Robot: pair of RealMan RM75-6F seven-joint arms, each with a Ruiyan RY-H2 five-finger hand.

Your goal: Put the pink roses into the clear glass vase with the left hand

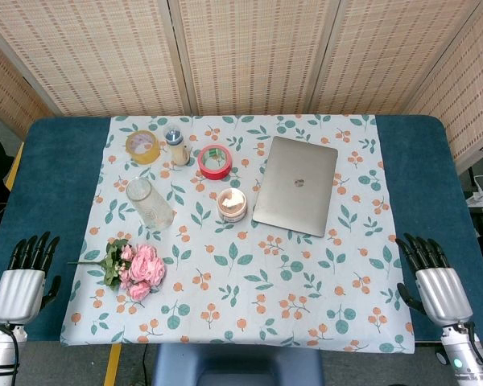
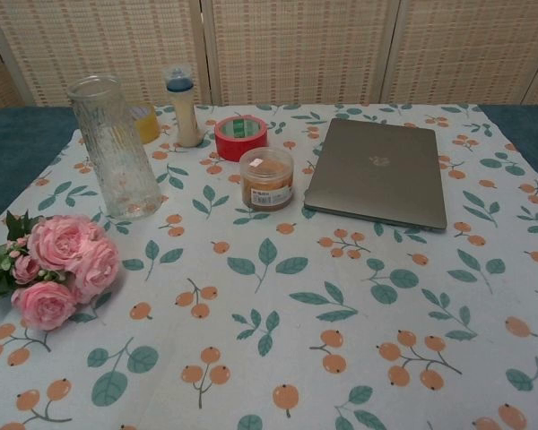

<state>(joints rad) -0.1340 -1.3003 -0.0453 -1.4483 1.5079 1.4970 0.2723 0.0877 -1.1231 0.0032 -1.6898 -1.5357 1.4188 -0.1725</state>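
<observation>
A bunch of pink roses [image 1: 139, 268] [image 2: 61, 265] with green leaves lies on the floral cloth near the table's front left. An upright, empty clear glass vase [image 1: 150, 203] [image 2: 117, 148] stands just behind the roses. My left hand [image 1: 26, 277] rests at the table's front left edge, to the left of the roses and apart from them, fingers straight and holding nothing. At the front right edge my right hand [image 1: 435, 277] lies the same way, fingers extended and empty. Neither hand shows in the chest view.
A closed silver laptop [image 1: 296, 185] [image 2: 378, 173] lies right of centre. Behind the vase are a yellow tape roll [image 1: 143, 146], a small bottle [image 1: 176, 147] [image 2: 183, 106] and a red tape roll [image 1: 215, 161] [image 2: 240, 136], and to its right is a round jar [image 1: 232, 205] [image 2: 266, 178].
</observation>
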